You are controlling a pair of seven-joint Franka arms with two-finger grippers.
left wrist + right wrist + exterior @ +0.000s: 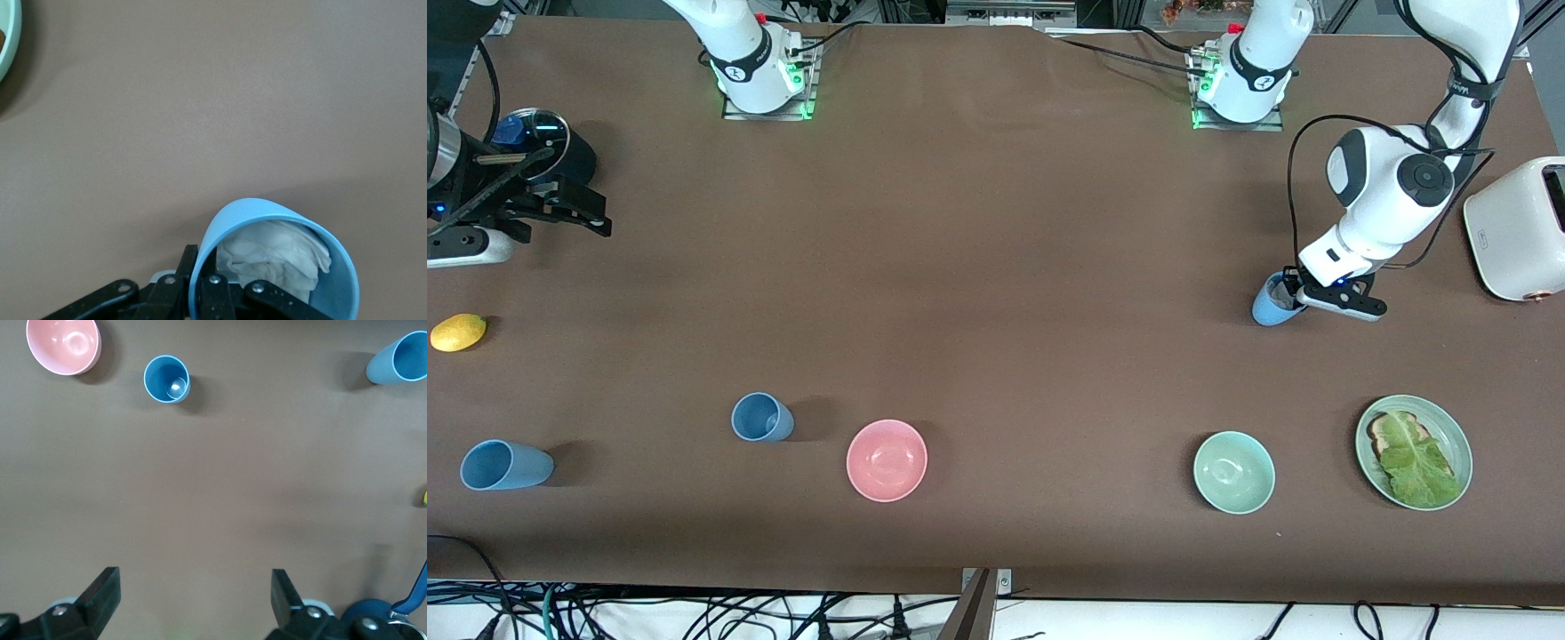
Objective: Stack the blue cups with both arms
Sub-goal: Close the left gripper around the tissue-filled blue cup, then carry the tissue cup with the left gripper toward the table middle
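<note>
The tabletop [996, 267] is covered in a flat, matte brown surface. Toward the left arm's end, the left tool [1294, 293] has its black fingers clamped on the rim of one blue cup [1272, 305], a short, tapered cup of dull matte plastic that stands on the tabletop beside a glossy white toaster [1516, 227] with rounded corners. In the left wrist view one finger sits inside the cup's thin rim and one outside, and the cup holds a crumpled white wad of paper [277, 257]. Another blue cup [761, 418], of the same muted blue and tapered shape, stands upright nearer to the front camera toward the right arm's end, just beside a smooth, round pink bowl [887, 460]. A third such blue cup [505, 465] stands upright closer to that end's edge, and an oval yellow lemon [458, 332] rests farther from the camera than it. The right arm waits, its right tool [560, 209] with fingers spread wide and empty above the tabletop, next to a dark blue saucepan [543, 142] with a shiny glass lid. Toward the left arm's end sit a pale green bowl [1234, 472] and a pale green plate [1458, 436] carrying toast [1384, 431] under a wrinkled lettuce leaf [1418, 462].
</note>
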